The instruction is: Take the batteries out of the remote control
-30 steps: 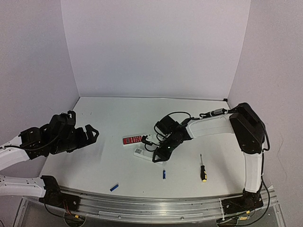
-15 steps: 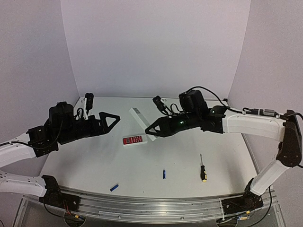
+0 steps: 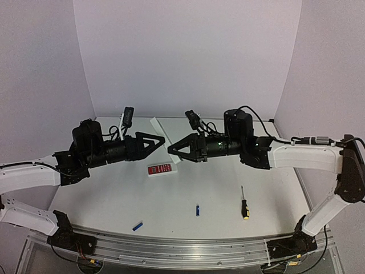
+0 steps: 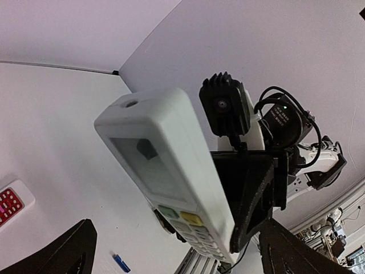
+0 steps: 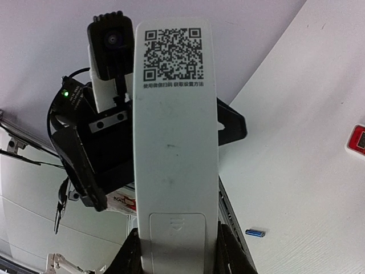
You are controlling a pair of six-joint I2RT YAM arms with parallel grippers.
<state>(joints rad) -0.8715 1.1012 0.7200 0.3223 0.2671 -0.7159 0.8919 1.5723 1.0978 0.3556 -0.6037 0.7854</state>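
1. Top external view: the right gripper [image 3: 175, 151] is clamped on one end of the remote control [image 3: 159, 130]. It holds the remote above the table [image 3: 102, 200], slanting toward the far left.
2. The left gripper [image 3: 155, 142] hangs just left of the remote control with its fingers spread wide. In the left wrist view the remote sits in the gap between them, touching neither finger.
3. That view shows the remote's face, with a small screen and green and yellow buttons. The right wrist view shows its back, with a QR-code sticker at the free end. A closed cover panel with an arrow sits just above the gripping fingers [image 5: 130, 254].
4. Both batteries lie on the table, well apart from the remote. The first battery [image 3: 198, 210] is near the middle, left of a screwdriver [image 3: 244, 204]. The second battery [image 3: 137, 226] lies further left, close to the near edge.
5. A red-faced remote [image 3: 160, 169] lies flat on the table, just nearer than the two grippers.
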